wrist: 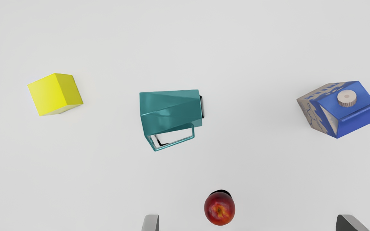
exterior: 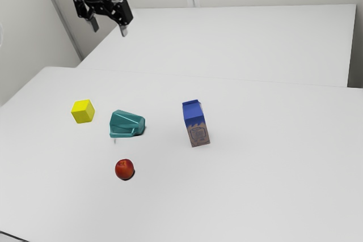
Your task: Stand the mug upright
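Your fingers (exterior: pixel 123 30) stood wide apart, empty, above the table (exterior: pixel 255 191); the mug (exterior: pixel 126 124) lay sideways, lower than them.

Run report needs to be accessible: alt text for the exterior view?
Teal mug lying on its side on a white table, between a yellow cube toward the exterior view's left and an upright blue-topped carton toward the exterior view's right; a red apple sits nearer the camera. An open black gripper hangs raised at upper left.

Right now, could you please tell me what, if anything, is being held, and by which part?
Nothing is held; the end effector is open, with nothing between its fingertips.
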